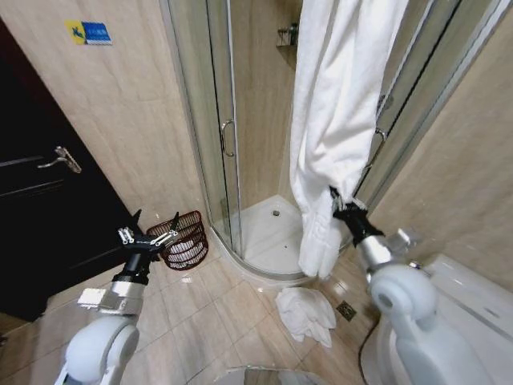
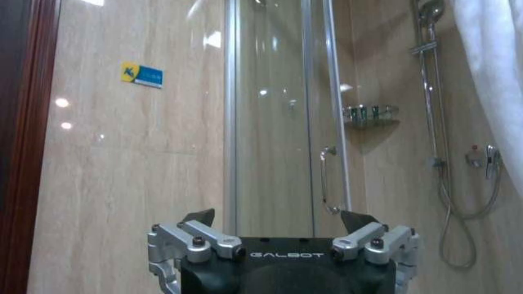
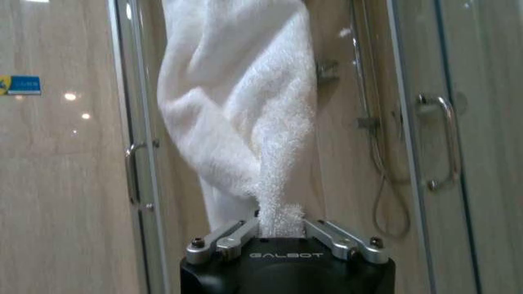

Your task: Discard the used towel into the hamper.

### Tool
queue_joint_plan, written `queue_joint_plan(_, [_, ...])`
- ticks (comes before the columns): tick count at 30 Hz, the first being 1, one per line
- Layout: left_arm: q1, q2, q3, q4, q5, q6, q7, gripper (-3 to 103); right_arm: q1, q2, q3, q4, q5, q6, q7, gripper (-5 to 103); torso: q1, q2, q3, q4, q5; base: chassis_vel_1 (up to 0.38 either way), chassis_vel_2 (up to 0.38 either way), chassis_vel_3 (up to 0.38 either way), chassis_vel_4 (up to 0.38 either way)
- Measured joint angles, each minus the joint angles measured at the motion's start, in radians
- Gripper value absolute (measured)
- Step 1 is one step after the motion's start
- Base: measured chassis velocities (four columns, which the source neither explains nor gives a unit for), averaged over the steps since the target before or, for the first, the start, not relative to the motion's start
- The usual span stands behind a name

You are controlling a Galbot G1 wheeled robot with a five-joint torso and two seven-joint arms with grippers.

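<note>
- Head view: the right gripper (image 1: pixel 335 200) pinches the hanging white towel (image 1: pixel 341 104) at the shower door; the left gripper (image 1: pixel 150 233) is spread wide, holding nothing, with the hamper (image 1: pixel 186 238) on the floor just beyond it. A second towel (image 1: pixel 306 313) lies crumpled on the tiles below the right arm.
- Left wrist view: the left gripper (image 2: pixel 278 228) is wide apart, facing the glass door (image 2: pixel 278 122).
- Right wrist view: the right gripper (image 3: pixel 282 228) is clamped on the towel (image 3: pixel 245 104), which rises straight up from it.

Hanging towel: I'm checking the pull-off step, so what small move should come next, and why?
Probably draw the right hand down and back. It is shut on the hanging towel, which drapes from above; the hamper sits by the open left hand.
</note>
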State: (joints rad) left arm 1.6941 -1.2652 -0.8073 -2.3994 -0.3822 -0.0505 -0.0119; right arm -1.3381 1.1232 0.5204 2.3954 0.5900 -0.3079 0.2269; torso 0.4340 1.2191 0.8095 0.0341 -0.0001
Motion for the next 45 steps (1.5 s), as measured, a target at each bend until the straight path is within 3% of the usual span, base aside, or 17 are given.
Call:
queue_joint_plan(7, [-0.017, 0.002, 0.018, 0.013, 0.000, 0.001, 0.000, 100, -0.129, 0.054, 0.006, 0.031, -0.142, 0.063, -0.029, 7, 0.000, 0.000, 0.000, 0.0002, 0.0000, 0.000, 0.000, 0.000, 0.000])
queue_joint_plan(20, [-0.033, 0.001, 0.046, 0.040, 0.002, -0.010, 0.001, 100, -0.261, 0.130, 0.018, 0.106, -0.257, 0.109, -0.026, 7, 0.000, 0.000, 0.000, -0.0001, -0.0002, 0.000, 0.000, 0.000, 0.000])
queue_joint_plan(45, [-0.034, 0.007, 0.053, 0.075, 0.001, -0.032, 0.027, 100, -0.331, 0.168, 0.037, 0.106, -0.283, 0.139, 0.031, 7, 0.000, 0.000, 0.000, 0.0001, 0.0001, 0.000, 0.000, 0.000, 0.000])
